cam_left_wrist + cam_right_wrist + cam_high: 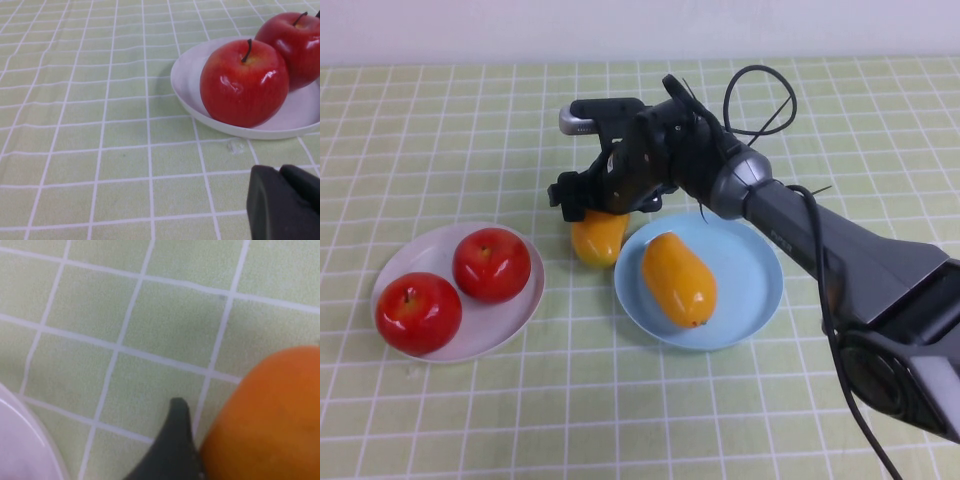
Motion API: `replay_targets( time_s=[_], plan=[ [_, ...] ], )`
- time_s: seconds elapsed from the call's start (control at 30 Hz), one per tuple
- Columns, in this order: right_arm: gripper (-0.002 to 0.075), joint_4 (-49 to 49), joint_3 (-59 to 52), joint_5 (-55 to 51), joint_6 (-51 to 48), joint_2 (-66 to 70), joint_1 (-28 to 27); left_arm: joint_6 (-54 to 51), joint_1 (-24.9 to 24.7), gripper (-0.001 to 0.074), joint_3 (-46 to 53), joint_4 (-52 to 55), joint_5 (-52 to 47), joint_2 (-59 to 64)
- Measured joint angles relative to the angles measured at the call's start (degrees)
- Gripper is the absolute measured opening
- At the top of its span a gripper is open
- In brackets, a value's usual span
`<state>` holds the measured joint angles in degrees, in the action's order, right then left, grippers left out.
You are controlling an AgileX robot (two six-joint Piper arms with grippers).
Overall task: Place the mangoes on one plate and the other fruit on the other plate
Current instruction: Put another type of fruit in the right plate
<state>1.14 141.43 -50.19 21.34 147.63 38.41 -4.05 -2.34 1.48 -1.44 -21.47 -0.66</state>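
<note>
The right gripper (592, 205), fingers spread, is straddling the loose mango (597, 238) at frame centre, between the white plate (525, 300) and blue plate (755, 300). Left gripper (285, 202), pressed together, is sitting by the apples (244, 82).

A green tablecloth (440, 130) with a white grid — pale wall (470, 30) behind.

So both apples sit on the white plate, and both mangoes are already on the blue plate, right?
Not quite. The high view shows both apples on the white plate, but only one mango on the blue plate. The other mango lies on the tablecloth beside it, under the right gripper.
</note>
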Motion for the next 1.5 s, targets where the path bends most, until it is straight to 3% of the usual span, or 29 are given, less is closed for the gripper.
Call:
replay_targets(
  time_s=[0.07, 0.27, 0.57, 0.83, 1.03, 1.5],
  plan=[
    [0.0552, 0.1, 0.0, -0.1, 0.0, 0.0, 0.0, 0.0, 0.0, 0.0004, 0.0, 0.0, 0.0, 0.0],
    [0.0552, 1.1, 3.3, -3.2, -2.2, 0.0, 0.0, 0.0, 0.0, 0.0004, 0.0, 0.0, 0.0, 0.0],
    [0.0551, 1.0, 20.6, -17.5, -7.0, -1.4, 0.0, 0.0, 0.0, 0.0004, 0.0, 0.0, 0.0, 0.0],
    [0.0551, -4.6, 20.0, -22.0, -10.6, -9.7, -0.1, 0.0, 0.0, 0.0004, 0.0, 0.0, 0.0, 0.0],
    [0.0551, -4.9, 11.1, -22.0, -10.9, -17.6, -0.1, 0.0, 0.0, 0.0004, 0.0, 0.0, 0.0, 0.0],
    [0.0551, -7.9, -30.6, -19.2, -13.8, -35.4, -2.1, 0.0, 0.0, 0.0004, 0.0, 0.0, 0.0, 0.0]
  ],
)
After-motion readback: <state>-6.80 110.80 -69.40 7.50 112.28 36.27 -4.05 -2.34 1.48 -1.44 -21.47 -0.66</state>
